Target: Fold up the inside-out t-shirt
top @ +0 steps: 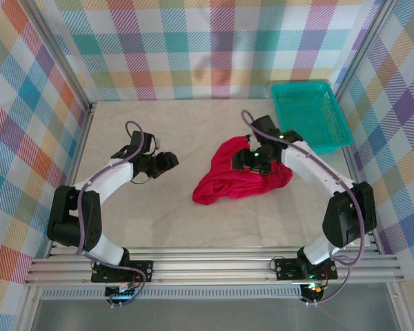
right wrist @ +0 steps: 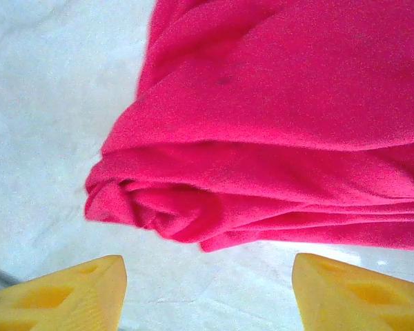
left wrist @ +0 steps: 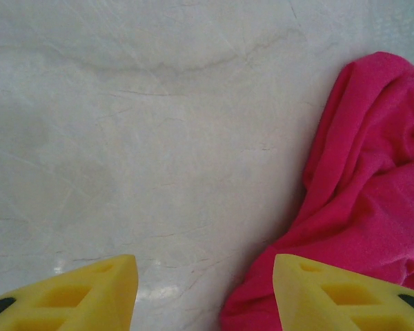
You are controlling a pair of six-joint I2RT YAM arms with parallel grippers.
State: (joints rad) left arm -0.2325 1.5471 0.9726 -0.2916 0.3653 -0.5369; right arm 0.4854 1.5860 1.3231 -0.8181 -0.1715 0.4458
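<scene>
Shirt: bright red cloth t-shirt [top: 238,176] lies crumpled in a heap, right of centre on the pale marbled table [top: 193,221]. It's not spread yet, so I judge flattening comes first.
Right gripper [right wrist: 207,276]: yellow fingers apart and empty, hovering at the bunched edge, probably lining up a hem.
Left gripper [left wrist: 203,283]: fingers apart and empty, over bare table just beside the shirt's left edge.
Around: teal plastic mesh basket [top: 310,114] far right, apart from the shirt.
In the way: only the shirt's own tangled folds.
</scene>
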